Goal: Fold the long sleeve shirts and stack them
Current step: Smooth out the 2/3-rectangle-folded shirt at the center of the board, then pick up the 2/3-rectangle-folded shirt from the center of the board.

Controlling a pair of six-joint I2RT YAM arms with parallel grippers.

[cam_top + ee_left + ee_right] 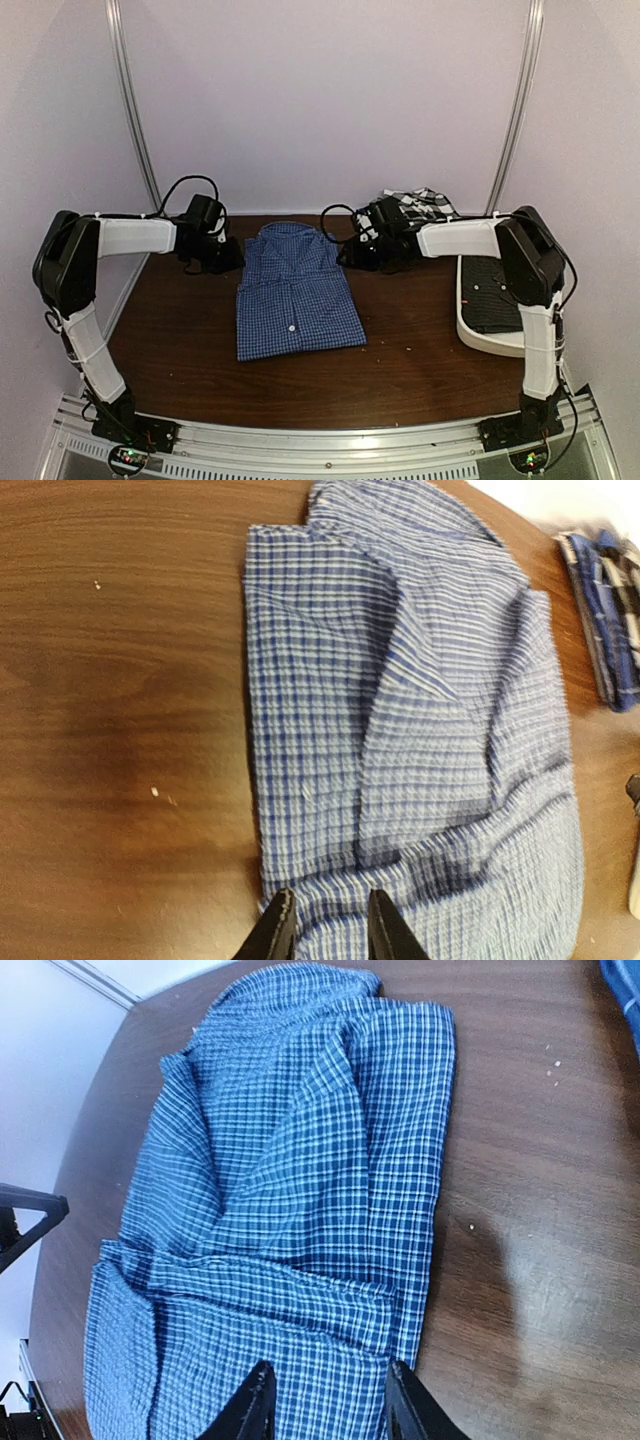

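At mid-table [180, 340] we have the blue fine-check shirt [298, 295] folded into a neat rectangle, collar to the far side. Each arm sits at one far corner, presumably so the fold lands square. Right end effector [330, 1370]: fingers parted over the cloth edge, fabric flat beneath, nothing pinched. We read that as a release. Left end effector [330, 900]: narrow gap over the opposite edge; it's not gripping cloth. Black-and-white check shirt [420, 200] lies folded on a blue garment at back right, near the white tub [480, 340]. Our read: this fold about done, stacking already started.
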